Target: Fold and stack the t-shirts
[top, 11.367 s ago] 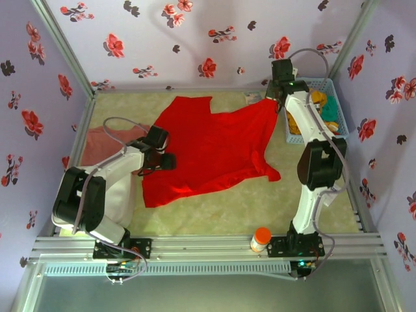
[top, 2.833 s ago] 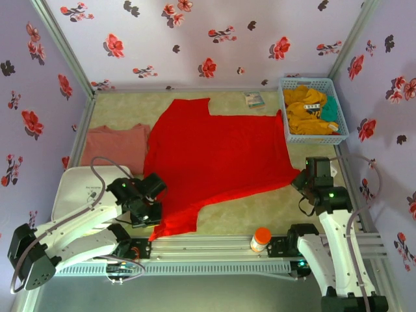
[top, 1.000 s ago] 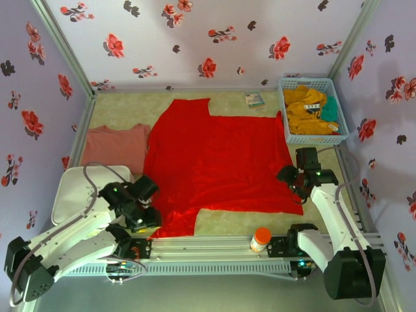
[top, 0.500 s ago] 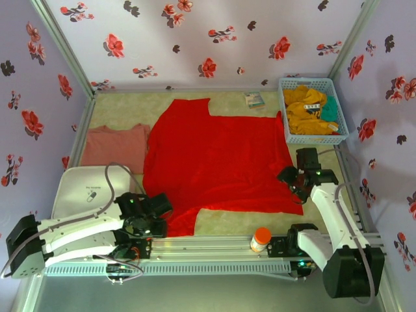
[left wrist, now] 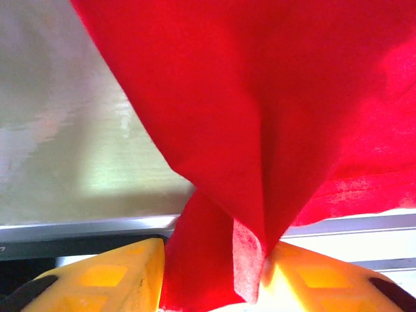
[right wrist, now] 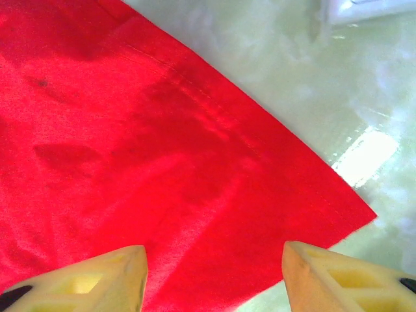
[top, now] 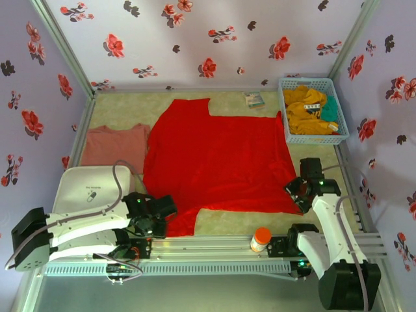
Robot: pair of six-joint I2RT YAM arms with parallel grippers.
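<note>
Since the oldest picture, the red t-shirt (top: 221, 156) has gone from a crumpled, half-lifted shape to lying almost flat in the middle of the table (top: 234, 224). In the last 0.5 s its near-left sleeve stayed where it was, and the right gripper (top: 294, 194) moved nearer to the hem corner.

The shirt lies between the salmon-pink t-shirt (top: 114, 146) on the left and the blue basket (top: 312, 138) at the far right. I judge that its long axis runs left to right. 2 sleeves stick out on the left side, 1 far and 1 near, so the collar end points to the pink shirt and the hem to the right.

The left gripper (top: 166, 218) is part open around the near sleeve, and the cloth is bunched between its yellow fingers (left wrist: 110, 279). The right gripper is spread wide and holds nothing. It hovers over the near-right hem corner, which lies flat.

The step seems to be the last smoothing before the 1st fold. To do it well, the left arm should stay low and pull only until the bunch is gone, without dragging the body over the near rail or toward the orange-capped bottle (top: 261, 238). The right should grip at the stitched edge.
</note>
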